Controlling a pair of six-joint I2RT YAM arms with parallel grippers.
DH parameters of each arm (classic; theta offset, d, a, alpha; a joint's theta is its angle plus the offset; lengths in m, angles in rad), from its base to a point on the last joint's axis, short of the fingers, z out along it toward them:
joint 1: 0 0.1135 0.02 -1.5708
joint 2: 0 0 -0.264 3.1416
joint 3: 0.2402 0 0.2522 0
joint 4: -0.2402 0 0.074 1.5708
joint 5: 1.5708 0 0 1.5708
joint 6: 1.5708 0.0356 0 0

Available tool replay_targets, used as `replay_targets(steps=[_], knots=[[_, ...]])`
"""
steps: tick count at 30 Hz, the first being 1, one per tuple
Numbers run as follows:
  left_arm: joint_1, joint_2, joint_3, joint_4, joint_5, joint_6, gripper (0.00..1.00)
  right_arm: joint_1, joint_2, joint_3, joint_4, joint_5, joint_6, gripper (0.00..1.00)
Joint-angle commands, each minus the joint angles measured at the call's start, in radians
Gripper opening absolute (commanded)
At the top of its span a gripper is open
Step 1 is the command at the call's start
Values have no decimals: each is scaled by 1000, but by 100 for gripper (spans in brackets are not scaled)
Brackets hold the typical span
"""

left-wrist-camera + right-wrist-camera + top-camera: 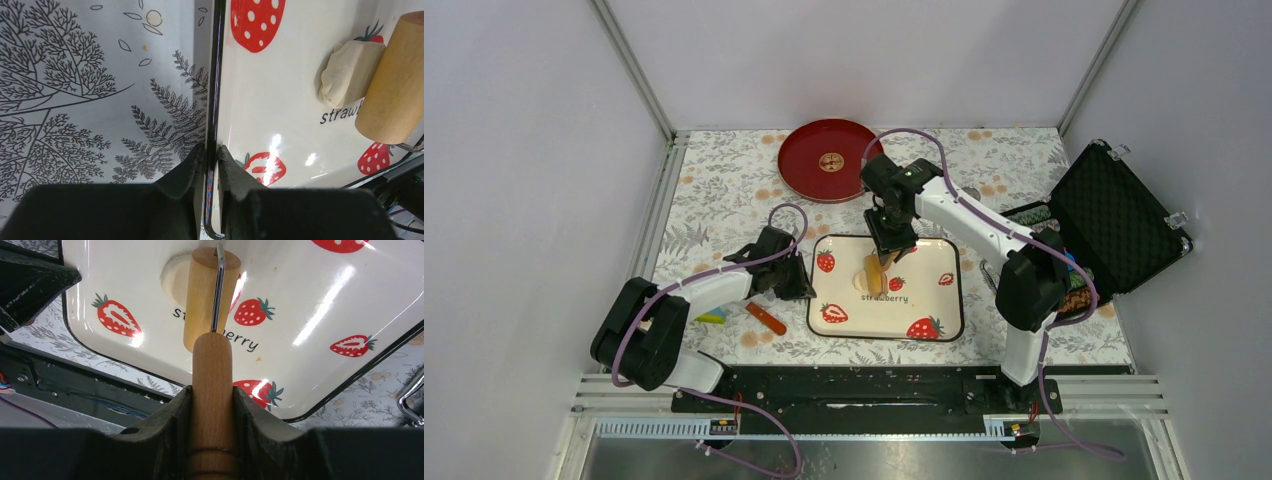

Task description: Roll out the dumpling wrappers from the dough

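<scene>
Cream dough (347, 70) sits near the tray's (934, 300) middle, a thick lump under the roller (210, 290), flattening seemingly barely begun; right gripper (212, 405) grasps the roller's handle, left gripper (211, 160) pinches the tray's left rim.

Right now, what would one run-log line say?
left end effector: clamps tray rim | right end effector: grips roller handle | roller: on dough

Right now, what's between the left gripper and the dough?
Just bare white tray lies between the left gripper and the dough, clearest in the left wrist view.
</scene>
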State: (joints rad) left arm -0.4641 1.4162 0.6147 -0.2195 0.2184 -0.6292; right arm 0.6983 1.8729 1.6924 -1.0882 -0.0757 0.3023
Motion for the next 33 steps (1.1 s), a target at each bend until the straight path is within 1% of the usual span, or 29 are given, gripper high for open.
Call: replay_targets(steps=[1, 10, 19, 33], knots=[[5, 20, -11, -68, -67, 29, 0, -9, -46, 35, -65, 38, -28, 0], [5, 20, -11, -68, -67, 29, 0, -5, -45, 80, -60, -1, -2, 0], [5, 20, -13, -68, -68, 28, 0, 38, 19, 165, -73, 2, 15, 0], [6, 20, -12, -66, -67, 28, 0, 62, 104, 131, 0, -5, 45, 0]])
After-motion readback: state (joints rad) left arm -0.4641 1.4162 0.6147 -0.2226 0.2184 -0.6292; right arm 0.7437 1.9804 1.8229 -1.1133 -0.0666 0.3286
